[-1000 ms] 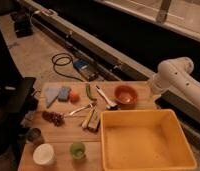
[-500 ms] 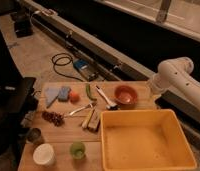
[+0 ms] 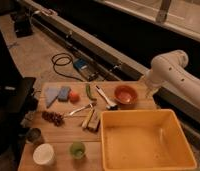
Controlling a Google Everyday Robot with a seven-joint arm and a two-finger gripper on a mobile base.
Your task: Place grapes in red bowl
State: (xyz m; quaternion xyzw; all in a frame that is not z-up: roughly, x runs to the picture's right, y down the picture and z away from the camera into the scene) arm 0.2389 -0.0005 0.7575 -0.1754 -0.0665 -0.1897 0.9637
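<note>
Far left, near edge of the worktop (image 3: 63,132): a dark cup (image 3: 34,135) and, in front of it, a white cup (image 3: 43,154).

The grapes (image 3: 53,118) lie flat on bare wood just behind the dark cup. They are loose and nothing is holding them. Behind them, in a row: blue cloth (image 3: 51,95), blue sponge (image 3: 64,93), orange ball (image 3: 74,96).

A green cup (image 3: 77,149) sits at the front edge, right of the white cup.

Centre: a silver utensil (image 3: 79,110) runs from beside the grapes toward the middle. A green vegetable (image 3: 89,92) and a white spoon (image 3: 105,97) lie behind it. Two tan bars (image 3: 91,120) lie in front of it.

The red bowl (image 3: 125,94) stands upright at the back right and looks empty. It is well apart from the grapes, with the utensils between them.

A yellow tub (image 3: 145,140) fills the near right.

The gripper (image 3: 152,90) hangs from the white arm (image 3: 173,72) just right of the red bowl, at the worktop's back corner. Released or clenched: cannot tell. It does not have the bunch, which is on the wood.

Judgement: this is the pick stage, and the reach has just begun. The next move calls for a long pass leftward over the bowl and utensils, then a descent onto the bunch. The silver utensil's tip and the dark cup sit close by, so there is little room for the approach.
</note>
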